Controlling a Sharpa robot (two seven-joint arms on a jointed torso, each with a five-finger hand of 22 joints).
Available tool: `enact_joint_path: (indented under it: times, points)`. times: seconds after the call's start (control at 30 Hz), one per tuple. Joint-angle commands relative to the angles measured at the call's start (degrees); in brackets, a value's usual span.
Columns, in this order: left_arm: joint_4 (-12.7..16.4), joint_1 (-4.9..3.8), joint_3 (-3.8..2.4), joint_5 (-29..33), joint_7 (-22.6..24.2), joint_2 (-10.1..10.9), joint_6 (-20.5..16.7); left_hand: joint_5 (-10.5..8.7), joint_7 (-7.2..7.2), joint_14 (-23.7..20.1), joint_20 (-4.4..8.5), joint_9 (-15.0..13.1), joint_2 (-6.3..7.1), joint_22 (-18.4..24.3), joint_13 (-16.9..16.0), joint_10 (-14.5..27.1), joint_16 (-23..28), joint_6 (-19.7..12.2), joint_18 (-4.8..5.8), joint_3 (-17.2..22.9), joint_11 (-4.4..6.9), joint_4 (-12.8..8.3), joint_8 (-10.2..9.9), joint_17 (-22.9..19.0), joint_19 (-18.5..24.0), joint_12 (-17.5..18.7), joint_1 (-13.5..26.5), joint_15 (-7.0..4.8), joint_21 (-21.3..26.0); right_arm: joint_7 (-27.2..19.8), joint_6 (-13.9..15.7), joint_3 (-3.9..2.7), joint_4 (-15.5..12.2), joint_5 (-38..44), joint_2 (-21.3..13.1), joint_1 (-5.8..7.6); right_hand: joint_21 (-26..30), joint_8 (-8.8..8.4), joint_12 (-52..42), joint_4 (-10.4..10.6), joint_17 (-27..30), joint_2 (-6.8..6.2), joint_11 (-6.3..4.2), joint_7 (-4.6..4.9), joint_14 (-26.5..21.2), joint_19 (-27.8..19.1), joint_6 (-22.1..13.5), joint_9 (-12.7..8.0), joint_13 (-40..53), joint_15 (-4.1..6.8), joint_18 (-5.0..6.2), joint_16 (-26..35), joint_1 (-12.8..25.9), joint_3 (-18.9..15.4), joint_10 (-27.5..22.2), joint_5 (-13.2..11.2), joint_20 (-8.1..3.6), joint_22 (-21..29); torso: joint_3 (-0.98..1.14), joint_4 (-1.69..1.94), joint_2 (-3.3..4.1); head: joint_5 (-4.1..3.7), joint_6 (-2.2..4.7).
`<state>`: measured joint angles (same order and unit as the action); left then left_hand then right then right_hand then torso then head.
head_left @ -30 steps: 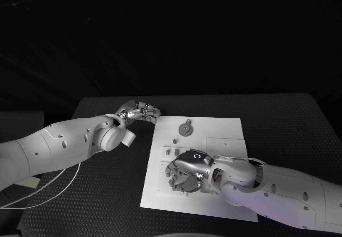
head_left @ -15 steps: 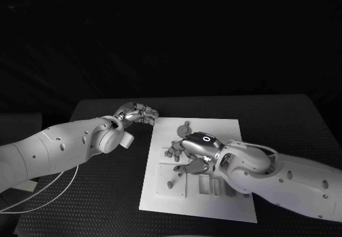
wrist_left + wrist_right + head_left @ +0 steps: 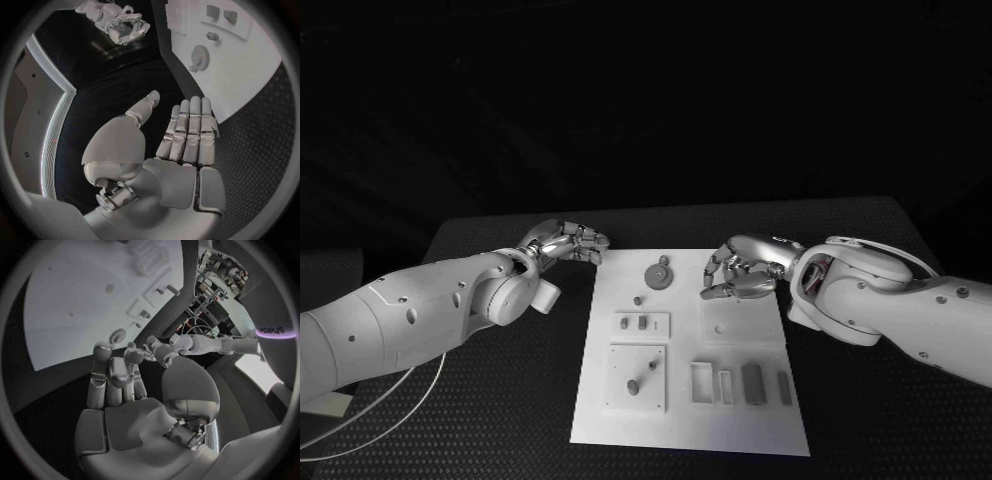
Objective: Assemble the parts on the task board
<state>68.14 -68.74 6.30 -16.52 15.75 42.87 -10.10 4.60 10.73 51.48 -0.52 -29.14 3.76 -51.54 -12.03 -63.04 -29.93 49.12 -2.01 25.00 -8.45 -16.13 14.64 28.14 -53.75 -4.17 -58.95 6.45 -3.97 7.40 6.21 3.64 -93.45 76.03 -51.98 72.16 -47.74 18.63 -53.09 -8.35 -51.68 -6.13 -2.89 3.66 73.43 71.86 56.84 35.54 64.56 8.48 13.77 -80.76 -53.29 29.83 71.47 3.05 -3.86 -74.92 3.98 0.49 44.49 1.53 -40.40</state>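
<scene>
The white task board (image 3: 733,420) lies in the middle of the table. A round gear part (image 3: 656,272) lies near its far edge, with a small peg (image 3: 639,299) just in front of it. More parts sit in a small recess (image 3: 643,322), a square recess (image 3: 635,385) and several slots (image 3: 753,383). My right hand (image 3: 744,268) hovers over the board's far right part, fingers curled in; I see nothing in them. My left hand (image 3: 567,241) rests off the board's far left corner. Its fingers (image 3: 187,125) are straight and hold nothing, near the board (image 3: 250,75) and the gear (image 3: 199,52).
The black table (image 3: 877,230) extends around the board on all sides. A cable (image 3: 387,410) loops under my left arm at the near left. In the right wrist view my right hand (image 3: 125,405) is above the board (image 3: 69,300).
My right hand has left the board's near left recess and swung to its far right part, curling its fingers. My left hand has stayed put. The head camera has shifted slightly.
</scene>
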Motion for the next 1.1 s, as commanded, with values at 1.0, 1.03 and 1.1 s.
enact_joint_path:
  times: [1.0, 1.03, 1.1]
  points:
    - [5.5, -0.74, -0.02, 0.6, 1.9, 4.8, 1.6, 0.06, -0.15, 0.3, -0.48, 0.1, 0.31, 0.3, 0.2, -0.4, 0.9, -0.1, -0.54, -0.6, -0.05, 0.3, 0.4, 0.6, 0.3, 0.2, 1.6, 0.26, 0.0, 19.4, -18.0, 6.04, -8.1, -14.5, -10.8, 0.18, -3.0, -0.22, -4.7, 9.7, -5.0, -3.32, 0.48, 0.38, 1.8, -0.2, 0.6, 3.1, 3.9, 0.04, 1.23, -2.8, 10.4, 1.1, -0.8, -0.2, -1.45, -1.3, -0.85, -0.8, -1.81, -2.17, -0.44]
    - [5.5, -0.74, -0.01, 0.6, 1.9, 4.7, 1.6, -0.04, -0.15, 0.3, -0.49, 0.2, 0.29, 0.3, 0.2, -0.4, 1.0, -0.1, -0.54, -0.7, -0.05, 0.4, 0.4, 0.7, 0.3, 0.2, 1.8, 0.26, 0.0, 19.4, -18.2, 6.29, -8.2, -15.0, -10.8, 0.18, -3.0, -0.43, -4.7, 9.8, -5.0, -3.27, 0.58, 0.48, 1.8, -0.2, 0.4, 3.0, 3.9, -0.05, 1.23, -2.8, 10.5, 1.2, -0.7, -0.2, -1.45, -1.3, -0.86, -0.82, -1.82, -2.18, -0.43]
    - [5.5, -0.74, -0.01, 0.6, 1.9, 4.6, 1.7, -0.16, -0.15, 0.3, -0.49, 0.2, 0.3, 0.4, 0.3, -0.5, 1.0, -0.1, -0.54, -0.8, -0.05, 0.4, 0.5, 0.8, 0.3, 0.2, 2.0, 0.27, 0.0, 19.6, -18.7, 6.77, -8.5, -15.5, -10.8, 0.18, -3.1, -0.66, -4.6, 10.0, -5.0, -3.14, 0.69, 0.59, 1.8, -0.3, 0.4, 2.9, 3.9, -0.17, 1.23, -2.8, 10.7, 1.2, -0.7, -0.2, -1.42, -1.3, -0.98, -0.82, -1.86, -2.23, -0.52]
